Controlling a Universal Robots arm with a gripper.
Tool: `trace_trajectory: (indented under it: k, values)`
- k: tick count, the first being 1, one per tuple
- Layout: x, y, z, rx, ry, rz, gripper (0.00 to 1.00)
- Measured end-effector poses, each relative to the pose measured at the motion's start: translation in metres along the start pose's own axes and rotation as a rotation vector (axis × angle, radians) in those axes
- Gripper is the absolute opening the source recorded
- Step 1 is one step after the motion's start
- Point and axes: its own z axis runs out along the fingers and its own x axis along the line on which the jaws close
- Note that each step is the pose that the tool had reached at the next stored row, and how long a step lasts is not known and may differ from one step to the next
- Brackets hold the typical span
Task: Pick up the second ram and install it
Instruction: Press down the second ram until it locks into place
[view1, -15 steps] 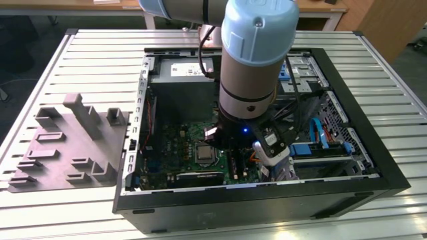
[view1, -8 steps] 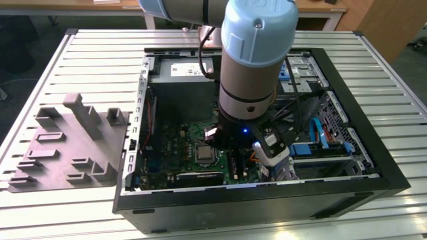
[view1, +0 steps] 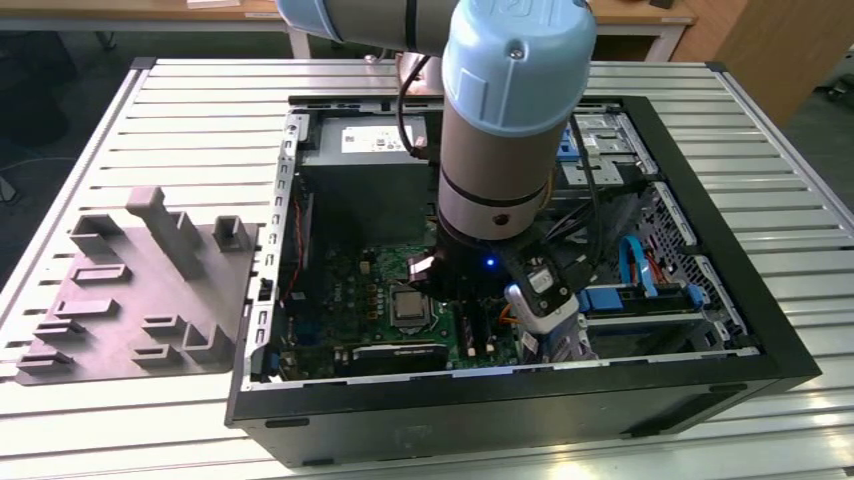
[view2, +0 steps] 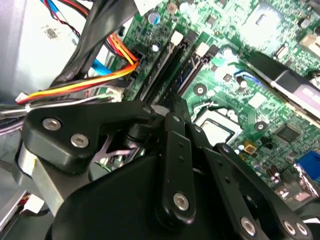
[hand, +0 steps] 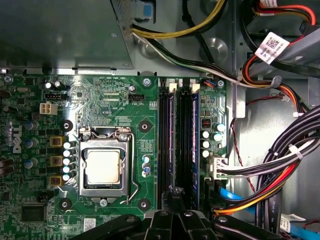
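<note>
In the exterior view the gripper (view1: 470, 282) hangs inside the computer case (view1: 767, 350), at 4 o'clock of the processor socket (view1: 407, 305). The gripper is fully shut. In the first wrist view the second ram (hand: 171, 130) stands in the slot rails (hand: 183, 135), right below the gripper (hand: 175, 200).

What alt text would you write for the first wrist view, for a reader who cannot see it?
Looking straight down into an open computer case, the black gripper sits over the near end of the RAM slots on a green motherboard. A filled processor socket lies beside the slots, and bundled cables run along the far side.
</note>
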Motion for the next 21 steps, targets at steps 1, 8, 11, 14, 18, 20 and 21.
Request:
trace_trajectory:
  k: [1,8,11,14,18,20,21]
  values:
    - [0.0,0.0,0.0,0.0,0.0,0.0,0.1]
    - [0.0,-0.0002,0.0012,-0.0007,0.0001,0.0,0.1]
    - [0.0,-0.0002,0.0014,-0.0009,0.0,0.0,0.1]
    - [-0.0001,0.0001,-0.0005,-0.0027,-0.0007,0.0,0.1]
    - [-0.0005,0.0004,-0.0129,-0.0009,-0.0001,0.0,0.1]
    - [-0.0007,0.0007,-0.0206,-0.0005,0.0,0.0,0.1]
    - [-0.0009,0.0008,-0.0243,-0.0008,-0.0001,0.0,0.1]
